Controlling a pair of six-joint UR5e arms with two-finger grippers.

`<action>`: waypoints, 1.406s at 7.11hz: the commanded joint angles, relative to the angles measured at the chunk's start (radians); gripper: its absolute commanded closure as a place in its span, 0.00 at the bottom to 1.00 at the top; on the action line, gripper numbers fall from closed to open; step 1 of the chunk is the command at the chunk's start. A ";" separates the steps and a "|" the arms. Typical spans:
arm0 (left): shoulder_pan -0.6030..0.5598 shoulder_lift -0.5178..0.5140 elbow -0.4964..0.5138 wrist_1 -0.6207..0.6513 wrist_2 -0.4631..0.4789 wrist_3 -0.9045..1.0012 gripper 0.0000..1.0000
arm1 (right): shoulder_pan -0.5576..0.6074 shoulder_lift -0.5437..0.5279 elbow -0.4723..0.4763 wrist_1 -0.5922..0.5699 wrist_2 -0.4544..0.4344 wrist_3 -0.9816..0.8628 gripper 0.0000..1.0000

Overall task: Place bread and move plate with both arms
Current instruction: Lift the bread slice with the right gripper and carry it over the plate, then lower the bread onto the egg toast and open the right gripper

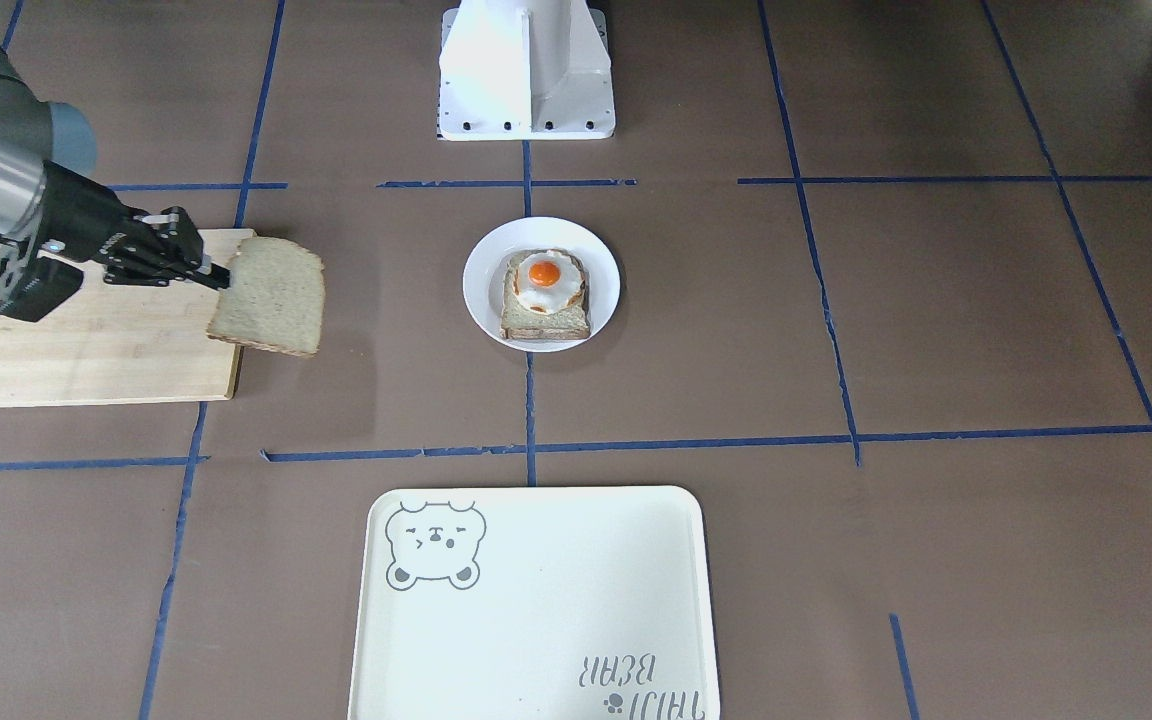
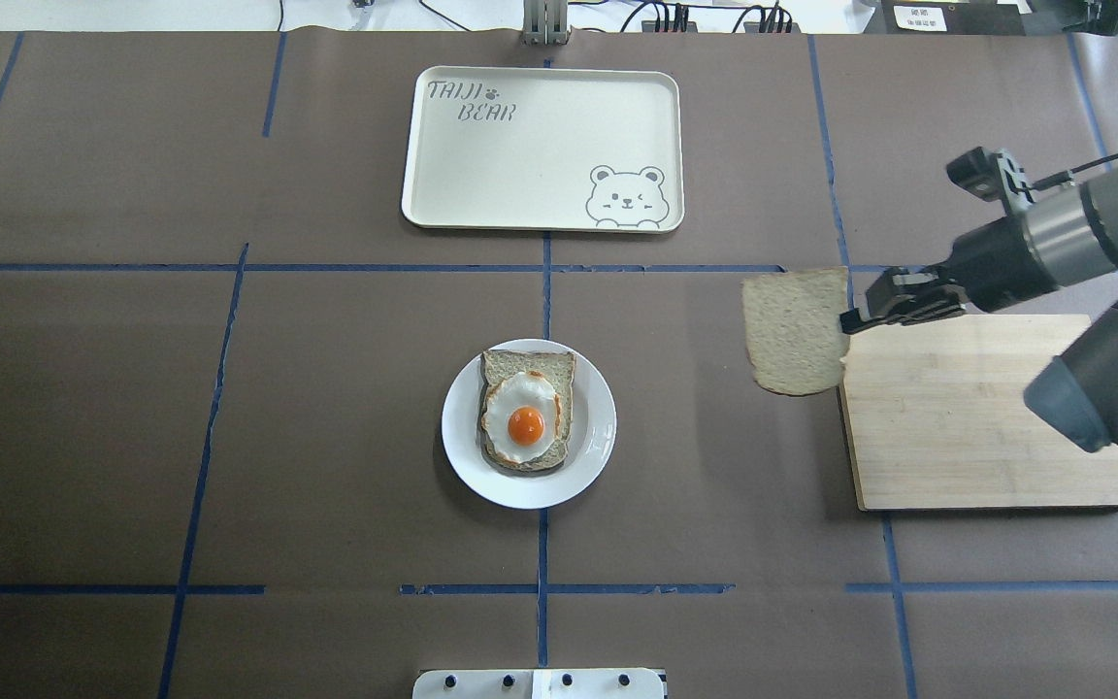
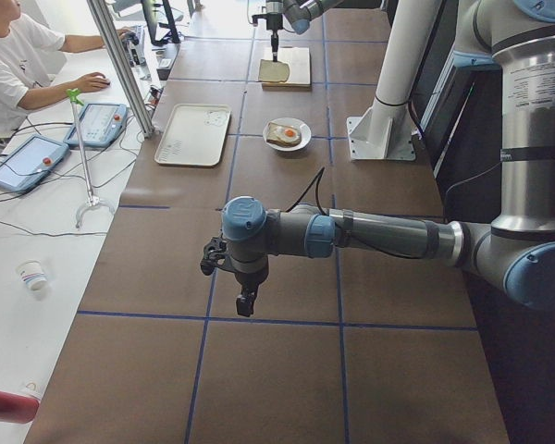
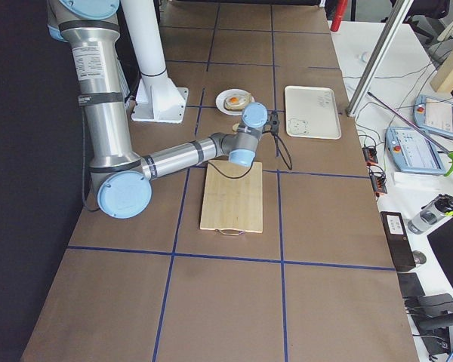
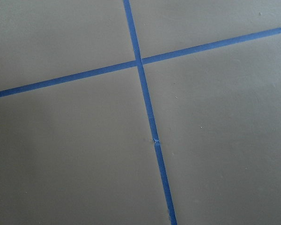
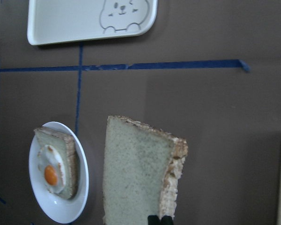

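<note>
A plain slice of bread [image 1: 271, 297] [image 2: 794, 330] hangs level above the table, just past the edge of the cutting board. My right gripper [image 1: 221, 277] [image 2: 848, 320] is shut on its crust edge, and the right wrist view shows the bread [image 6: 136, 173] large, with the fingertips at the bottom edge. At the table's middle stands the white plate [image 1: 481, 290] [image 2: 596, 432], apart from the bread. My left gripper [image 3: 246, 305] hangs over bare table far from both; whether it is open or shut I cannot tell.
On the plate lies a toast slice topped with a fried egg [image 2: 525, 417]. A wooden cutting board [image 2: 986, 427] lies under the right arm. The cream bear tray [image 2: 540, 146] sits at the table's far side. A person sits at a side desk [image 3: 18, 55].
</note>
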 commanded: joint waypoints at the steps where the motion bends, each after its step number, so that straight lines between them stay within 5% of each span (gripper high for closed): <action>1: -0.001 0.001 0.001 0.000 -0.036 -0.001 0.00 | -0.103 0.174 -0.069 0.001 -0.051 0.073 1.00; 4: -0.001 0.001 -0.004 0.000 -0.036 0.000 0.00 | -0.305 0.292 -0.088 0.001 -0.303 0.156 1.00; 10: -0.001 0.001 -0.016 0.002 -0.036 -0.001 0.00 | -0.392 0.309 -0.161 0.002 -0.380 0.144 1.00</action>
